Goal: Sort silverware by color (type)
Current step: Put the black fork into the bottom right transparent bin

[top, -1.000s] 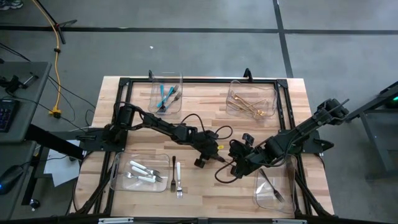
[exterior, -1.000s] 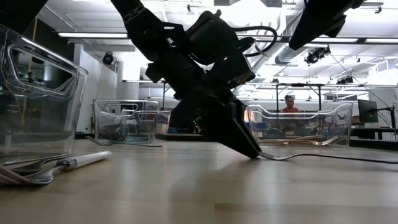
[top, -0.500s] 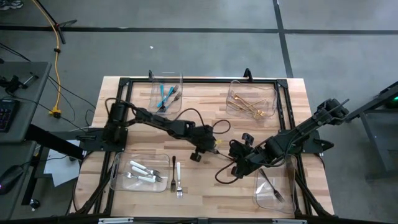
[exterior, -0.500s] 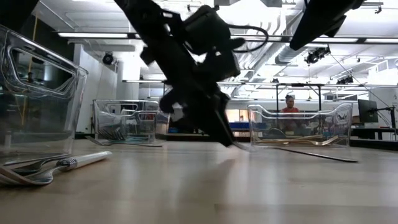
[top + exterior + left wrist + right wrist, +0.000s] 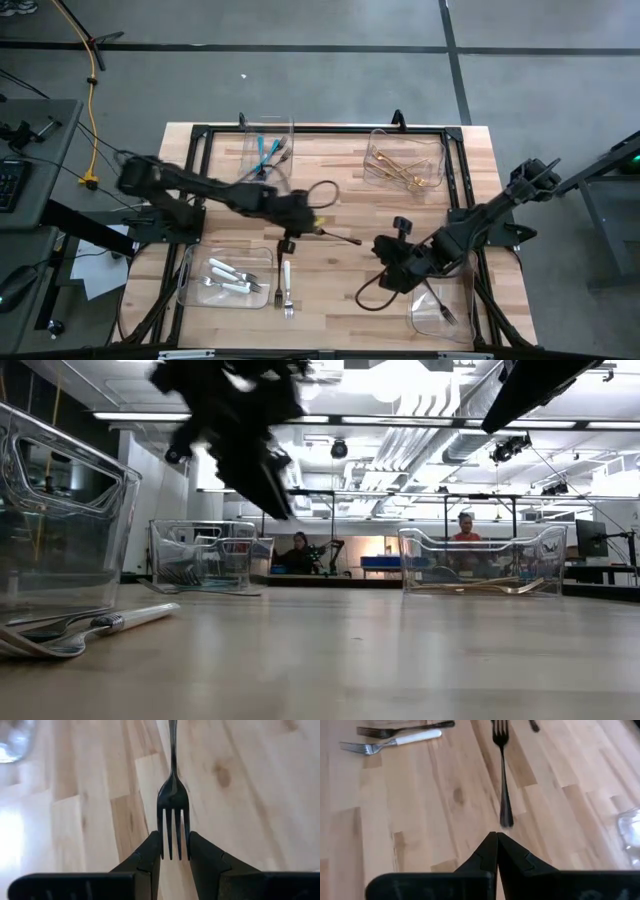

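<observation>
On the left near part of the bench (image 5: 330, 295), a clear bin (image 5: 190, 285) holds white-handled forks (image 5: 228, 277). Just right of it, on the bare wood, a dark fork (image 5: 279, 268) and a white-handled fork (image 5: 287, 285) lie side by side. From table height, the white handle and some tines show at the left edge beside that bin's wall.

At the far side, left of centre, a second bin (image 5: 283, 140) holds teal-handled pieces (image 5: 263, 153).

The left arm reaches across from the left side, and the left claw (image 5: 297, 225) hangs above the middle of the bench, off the wood. It is clamped on a dark steel fork (image 5: 338, 236): in the left wrist view the two fingers (image 5: 150, 857) press on the outer tines, and the handle runs away from the claw over the boards. From above, the handle sticks out to the right of the claw. The right wrist view shows the same fork from its handle end.

Farther right at the far side, a third bin (image 5: 438, 150) holds gold pieces (image 5: 400, 172).

The right arm comes in from the right edge. The right claw (image 5: 388, 268) sits right of centre, near side, with its fingers (image 5: 488, 852) pressed together on nothing.

A fourth bin (image 5: 420, 318) at the near right holds a dark fork (image 5: 437, 300).

Beyond the bench, two people sit far back in the room.
</observation>
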`<state>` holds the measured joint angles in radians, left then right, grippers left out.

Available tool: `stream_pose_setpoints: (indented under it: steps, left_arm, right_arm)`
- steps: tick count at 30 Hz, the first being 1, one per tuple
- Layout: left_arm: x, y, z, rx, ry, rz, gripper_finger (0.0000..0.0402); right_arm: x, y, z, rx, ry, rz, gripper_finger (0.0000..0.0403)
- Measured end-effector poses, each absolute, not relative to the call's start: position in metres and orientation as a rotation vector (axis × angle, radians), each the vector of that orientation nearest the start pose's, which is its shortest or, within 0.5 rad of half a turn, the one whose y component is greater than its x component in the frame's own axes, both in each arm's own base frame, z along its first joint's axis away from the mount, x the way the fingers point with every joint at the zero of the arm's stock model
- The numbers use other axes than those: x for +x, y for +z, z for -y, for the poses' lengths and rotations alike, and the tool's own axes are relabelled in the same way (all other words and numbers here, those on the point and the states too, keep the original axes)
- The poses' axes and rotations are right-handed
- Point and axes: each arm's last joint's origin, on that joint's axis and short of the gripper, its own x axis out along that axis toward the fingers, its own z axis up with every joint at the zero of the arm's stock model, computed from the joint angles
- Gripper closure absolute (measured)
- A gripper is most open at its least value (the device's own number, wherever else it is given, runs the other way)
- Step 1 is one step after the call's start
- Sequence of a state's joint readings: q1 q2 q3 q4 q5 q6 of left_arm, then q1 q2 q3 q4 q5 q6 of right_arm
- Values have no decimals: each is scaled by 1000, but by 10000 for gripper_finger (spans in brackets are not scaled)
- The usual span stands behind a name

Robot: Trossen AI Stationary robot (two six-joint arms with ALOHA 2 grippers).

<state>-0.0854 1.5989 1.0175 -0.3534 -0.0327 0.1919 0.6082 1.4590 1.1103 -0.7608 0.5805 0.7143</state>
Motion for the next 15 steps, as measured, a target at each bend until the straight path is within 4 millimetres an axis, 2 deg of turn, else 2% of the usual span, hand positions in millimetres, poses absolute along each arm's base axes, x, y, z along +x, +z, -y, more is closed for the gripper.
stream_pose_setpoints:
  steps: [8, 12, 15]
  left_arm:
    - [246, 237, 54, 151, -3, -504, 331]
    - [214, 238, 63, 140, 126, -318, 331]
    - [198, 233, 66, 123, 208, -232, 331]
  right_arm:
    - [239, 259, -151, -43, -363, -762, 402]
    - [244, 262, -149, -94, -391, -696, 402]
    - [251, 266, -145, -122, -413, -644, 402]
